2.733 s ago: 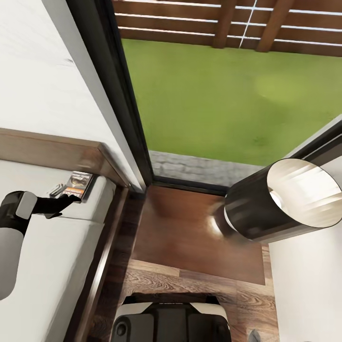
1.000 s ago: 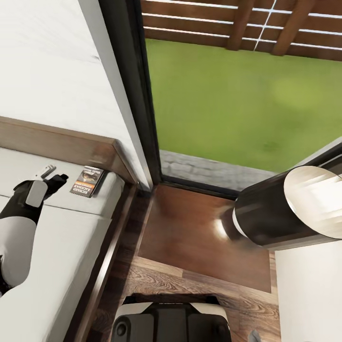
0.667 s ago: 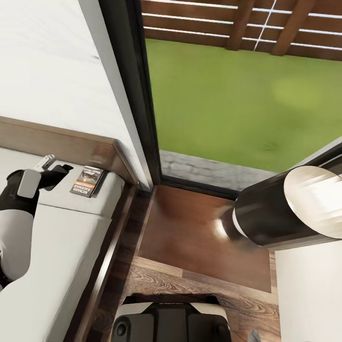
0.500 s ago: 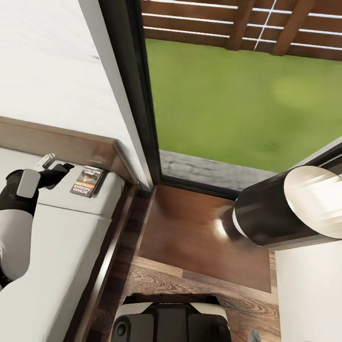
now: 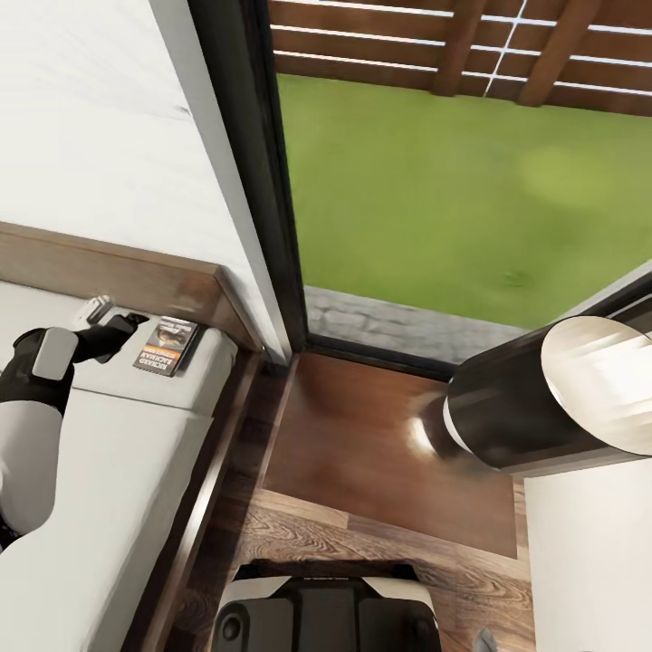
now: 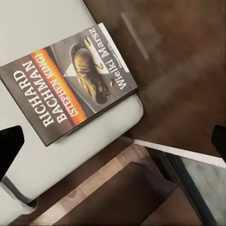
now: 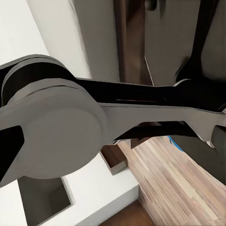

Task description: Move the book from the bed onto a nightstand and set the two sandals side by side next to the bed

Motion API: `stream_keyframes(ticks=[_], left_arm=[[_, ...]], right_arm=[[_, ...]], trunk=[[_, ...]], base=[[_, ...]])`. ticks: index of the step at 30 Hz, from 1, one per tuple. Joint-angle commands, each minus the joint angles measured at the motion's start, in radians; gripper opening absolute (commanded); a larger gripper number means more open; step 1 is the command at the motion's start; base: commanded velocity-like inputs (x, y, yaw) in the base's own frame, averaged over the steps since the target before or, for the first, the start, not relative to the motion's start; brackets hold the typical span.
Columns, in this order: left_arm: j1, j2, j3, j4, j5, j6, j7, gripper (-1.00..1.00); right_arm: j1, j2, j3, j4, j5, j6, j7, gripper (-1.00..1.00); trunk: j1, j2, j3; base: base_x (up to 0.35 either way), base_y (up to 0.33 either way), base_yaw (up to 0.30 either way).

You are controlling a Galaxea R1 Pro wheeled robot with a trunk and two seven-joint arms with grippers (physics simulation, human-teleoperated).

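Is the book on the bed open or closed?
Closed. The book lies flat on the bed, front cover up, its whole title showing in the left wrist view. The left claw is just beside it.

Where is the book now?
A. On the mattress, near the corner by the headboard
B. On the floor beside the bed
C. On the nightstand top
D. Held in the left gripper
A: the book lies flat on the off-white mattress at its corner next to the headboard, with the left gripper open beside it and not holding it.
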Motion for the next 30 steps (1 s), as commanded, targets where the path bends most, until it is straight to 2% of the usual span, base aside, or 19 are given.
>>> stream_keyframes(ticks=[1, 5, 6, 8, 13, 16, 18, 20, 24, 28, 30], left_arm=[[0.0, 0.0, 0.002, 0.004, 0.011, 0.004, 0.009, 1.0], [0.0, -0.001, 0.004, 0.043, 0.009, -0.01, 0.039, 1.0], [0.0, -0.003, 0.005, 0.07, 0.01, -0.035, 0.096, 1.0], [0.0, -0.006, 0.009, 0.087, 0.011, -0.07, 0.161, 1.0], [0.0, -0.015, 0.017, 0.097, 0.015, -0.108, 0.261, 1.0], [0.0, -0.018, 0.019, 0.095, 0.054, -0.128, 0.335, 1.0], [0.0, -0.016, 0.019, 0.092, 0.119, -0.14, 0.38, 1.0], [0.0, -0.015, 0.019, 0.091, 0.148, -0.142, 0.392, 1.0], [0.0, -0.015, 0.019, 0.089, 0.182, -0.144, 0.396, 1.0], [0.0, -0.014, 0.018, 0.088, 0.189, -0.14, 0.385, 1.0], [0.0, -0.011, 0.019, 0.089, 0.192, -0.138, 0.335, 1.0]], right_arm=[[0.0, 0.0, -0.008, -0.001, 0.008, 0.009, 0.005, 1.0], [0.0, 0.001, -0.008, -0.001, 0.008, 0.009, 0.005, 1.0], [0.0, 0.001, -0.008, -0.001, 0.008, 0.009, 0.005, 1.0], [0.0, 0.0, -0.008, -0.001, 0.008, 0.009, 0.005, 1.0], [0.0, 0.0, -0.008, -0.001, 0.008, 0.009, 0.005, 1.0], [0.0, 0.0, -0.008, -0.001, 0.008, 0.009, 0.005, 1.0], [0.0, -0.001, -0.008, -0.001, 0.008, 0.009, 0.005, 1.0], [0.0, 0.0, -0.008, -0.001, 0.008, 0.009, 0.005, 1.0], [0.0, -0.001, -0.008, -0.001, 0.008, 0.009, 0.005, 1.0], [0.0, -0.001, -0.008, -0.001, 0.008, 0.009, 0.005, 1.0], [0.0, -0.001, -0.008, -0.001, 0.008, 0.009, 0.005, 1.0]], trunk=[[0.0, -0.001, -0.001], [0.0, -0.001, -0.001], [0.0, -0.001, -0.001], [0.0, -0.001, -0.001], [0.0, -0.001, -0.001], [0.0, -0.001, -0.001], [0.0, -0.001, -0.001], [0.0, -0.001, -0.001], [0.0, -0.001, -0.001], [0.0, -0.001, -0.001], [0.0, -0.001, -0.001]], base=[[0.0, 0.0, 0.0], [0.0, 0.0, 0.0], [0.0, 0.0, 0.0], [0.0, 0.0, 0.0], [0.0, 0.0, 0.0], [0.0, 0.0, 0.0], [0.0, 0.0, 0.0], [0.0, 0.0, 0.0], [0.0, 0.0, 0.0], [0.0, 0.0, 0.0], [0.0, 0.0, 0.0]])
